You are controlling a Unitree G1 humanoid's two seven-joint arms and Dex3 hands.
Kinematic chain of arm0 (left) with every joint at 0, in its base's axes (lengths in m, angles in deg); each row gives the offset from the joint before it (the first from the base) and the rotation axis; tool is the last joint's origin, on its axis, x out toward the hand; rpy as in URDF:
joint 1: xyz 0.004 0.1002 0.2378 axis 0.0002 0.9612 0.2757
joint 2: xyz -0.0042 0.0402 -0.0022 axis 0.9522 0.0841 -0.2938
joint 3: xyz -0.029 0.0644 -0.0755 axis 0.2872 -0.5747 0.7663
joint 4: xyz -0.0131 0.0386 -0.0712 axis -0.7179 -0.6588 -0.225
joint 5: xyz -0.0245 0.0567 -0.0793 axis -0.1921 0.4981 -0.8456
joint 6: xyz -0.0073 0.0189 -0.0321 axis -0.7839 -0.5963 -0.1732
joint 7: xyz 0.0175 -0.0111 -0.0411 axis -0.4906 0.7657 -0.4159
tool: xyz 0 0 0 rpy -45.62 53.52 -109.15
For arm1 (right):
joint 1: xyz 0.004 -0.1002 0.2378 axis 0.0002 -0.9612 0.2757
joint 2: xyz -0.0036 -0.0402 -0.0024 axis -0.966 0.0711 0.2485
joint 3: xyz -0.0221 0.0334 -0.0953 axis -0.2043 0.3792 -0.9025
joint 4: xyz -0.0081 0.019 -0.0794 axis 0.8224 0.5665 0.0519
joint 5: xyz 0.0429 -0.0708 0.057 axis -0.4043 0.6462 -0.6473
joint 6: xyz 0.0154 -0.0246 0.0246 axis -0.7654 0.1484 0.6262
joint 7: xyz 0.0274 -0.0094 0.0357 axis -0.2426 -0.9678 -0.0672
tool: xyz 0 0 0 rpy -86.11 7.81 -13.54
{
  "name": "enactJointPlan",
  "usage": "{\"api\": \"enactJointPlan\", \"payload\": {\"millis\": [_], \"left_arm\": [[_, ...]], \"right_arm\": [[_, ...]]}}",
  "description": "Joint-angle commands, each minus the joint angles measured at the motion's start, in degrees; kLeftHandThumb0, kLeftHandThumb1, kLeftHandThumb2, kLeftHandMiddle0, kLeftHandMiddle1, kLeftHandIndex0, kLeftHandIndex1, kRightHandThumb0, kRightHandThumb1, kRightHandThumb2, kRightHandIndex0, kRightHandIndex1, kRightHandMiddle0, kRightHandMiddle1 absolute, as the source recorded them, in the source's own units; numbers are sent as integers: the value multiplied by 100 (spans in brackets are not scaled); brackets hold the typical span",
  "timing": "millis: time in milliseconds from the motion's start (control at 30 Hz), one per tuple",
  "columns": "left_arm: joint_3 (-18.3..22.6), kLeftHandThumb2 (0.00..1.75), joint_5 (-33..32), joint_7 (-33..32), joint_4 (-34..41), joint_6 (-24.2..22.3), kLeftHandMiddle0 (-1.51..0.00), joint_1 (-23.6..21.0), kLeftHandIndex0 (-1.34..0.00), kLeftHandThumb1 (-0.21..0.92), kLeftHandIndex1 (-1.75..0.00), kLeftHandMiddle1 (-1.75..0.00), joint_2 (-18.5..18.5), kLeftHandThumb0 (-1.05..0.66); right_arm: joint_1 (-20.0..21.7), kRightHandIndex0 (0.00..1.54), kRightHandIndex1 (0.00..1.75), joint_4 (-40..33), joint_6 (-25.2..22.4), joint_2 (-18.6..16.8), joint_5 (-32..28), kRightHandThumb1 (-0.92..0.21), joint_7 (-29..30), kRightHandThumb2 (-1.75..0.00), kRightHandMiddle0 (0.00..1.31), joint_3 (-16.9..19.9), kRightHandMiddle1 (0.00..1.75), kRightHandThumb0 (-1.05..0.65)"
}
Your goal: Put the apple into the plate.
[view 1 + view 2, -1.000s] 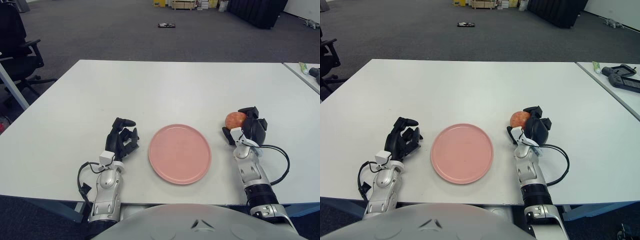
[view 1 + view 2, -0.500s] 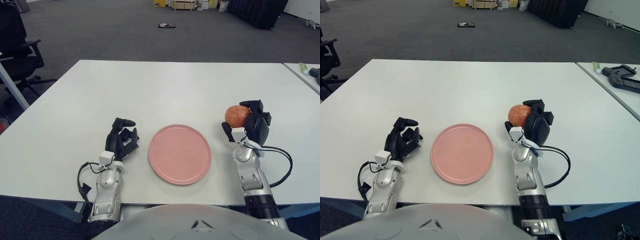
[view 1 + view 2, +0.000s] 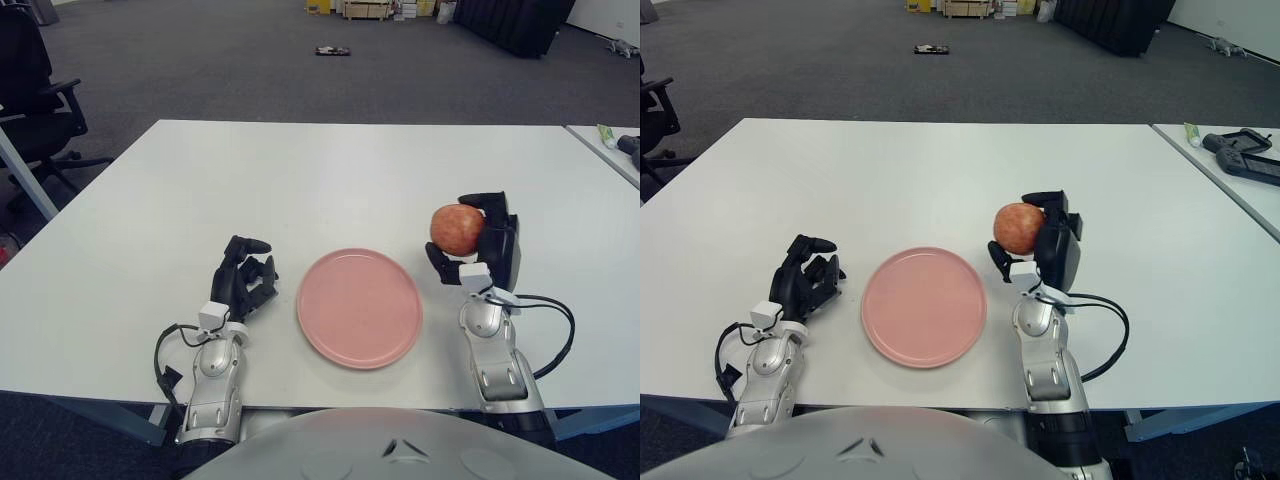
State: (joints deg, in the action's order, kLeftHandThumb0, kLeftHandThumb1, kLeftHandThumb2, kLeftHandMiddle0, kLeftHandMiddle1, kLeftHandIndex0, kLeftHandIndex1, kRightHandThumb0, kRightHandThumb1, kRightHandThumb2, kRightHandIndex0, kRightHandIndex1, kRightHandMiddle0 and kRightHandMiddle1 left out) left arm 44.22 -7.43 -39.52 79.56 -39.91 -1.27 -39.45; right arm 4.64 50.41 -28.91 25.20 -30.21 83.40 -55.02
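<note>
A red-yellow apple (image 3: 456, 229) is held in my right hand (image 3: 474, 240), lifted above the white table just right of the plate's right edge. The round pink plate (image 3: 359, 307) lies flat at the table's front centre and holds nothing. My right hand's fingers wrap the apple from behind and below. My left hand (image 3: 243, 280) rests on the table left of the plate with its fingers curled, holding nothing.
The white table (image 3: 300, 180) stretches far back. A second table at the right edge carries a dark device (image 3: 1243, 156) and a small tube (image 3: 1191, 132). A black office chair (image 3: 35, 90) stands at the far left on the carpet.
My right hand has lifted the apple off the table and carried it up and to the left, toward the plate. The left hand has not moved.
</note>
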Motion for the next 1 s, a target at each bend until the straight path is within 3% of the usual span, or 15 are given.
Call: {"api": "enactJointPlan", "payload": {"millis": [0, 300, 567, 867, 967], "left_arm": [[-7, 92, 31, -25, -6, 14, -65, -91, -37, 64, -175, -175, 20, -39], [-9, 92, 74, -62, -31, 9, -67, -95, -37, 64, -175, -175, 20, -39], [-24, 95, 213, -187, -31, -26, -73, -91, -38, 62, -175, -175, -9, -39], [-7, 95, 143, -175, -69, 2, -73, -104, -38, 62, -175, -175, -38, -39], [5, 94, 97, -125, -99, 55, -71, -108, -38, 62, -175, -175, -21, -39]], "right_arm": [[-30, 85, 171, -219, 491, 177, -90, -2, -332, -165, 60, -208, 175, 0], [-460, 89, 168, -775, 891, 486, -394, 1, -1590, -167, 62, -942, 175, 0], [-419, 88, 169, -961, 699, 702, -613, 0, -2546, -167, 62, -1118, 175, 0], [-206, 86, 169, -457, 528, 911, -542, -2, -3260, -164, 60, -1392, 175, 0], [-1, 86, 168, 95, 519, 940, -157, -3, -3265, -164, 59, -1609, 175, 0]]}}
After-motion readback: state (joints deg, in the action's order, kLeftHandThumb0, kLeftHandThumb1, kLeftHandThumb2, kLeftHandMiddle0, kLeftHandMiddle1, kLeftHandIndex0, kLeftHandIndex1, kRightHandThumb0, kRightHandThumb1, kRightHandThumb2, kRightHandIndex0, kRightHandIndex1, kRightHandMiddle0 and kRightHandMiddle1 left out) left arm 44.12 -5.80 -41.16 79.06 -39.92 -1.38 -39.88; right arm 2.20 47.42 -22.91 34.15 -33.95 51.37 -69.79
